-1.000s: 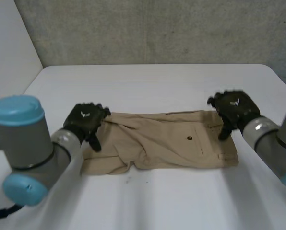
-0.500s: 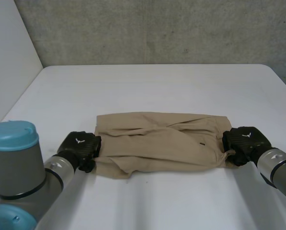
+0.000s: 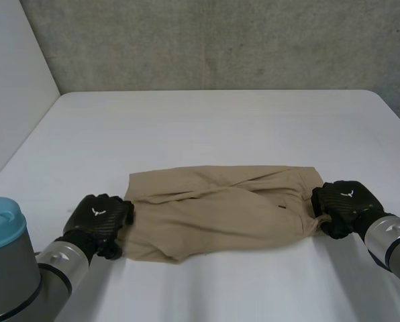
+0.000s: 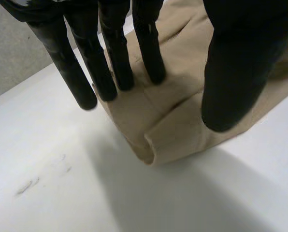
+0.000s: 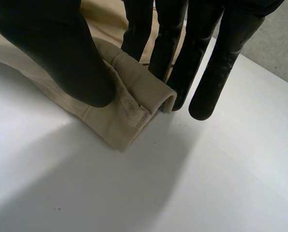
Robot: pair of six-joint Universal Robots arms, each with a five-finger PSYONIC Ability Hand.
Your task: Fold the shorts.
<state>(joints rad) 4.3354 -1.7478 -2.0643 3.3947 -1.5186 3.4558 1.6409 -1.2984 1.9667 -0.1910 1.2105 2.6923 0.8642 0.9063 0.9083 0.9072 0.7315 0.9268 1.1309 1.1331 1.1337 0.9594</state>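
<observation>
The shorts [image 3: 220, 208] lie across the near middle of the table [image 3: 207, 127], the left hand [image 3: 98, 218] pinching their left end and the right hand [image 3: 343, 203] their right end between fingers and thumb, so both should travel level and together to lay the fold square.

Soft diffuse light, white table [image 3: 207, 121] bright, grey wall [image 3: 220, 40] dimmer, faint shadow beside the shorts [image 3: 213, 208]
</observation>
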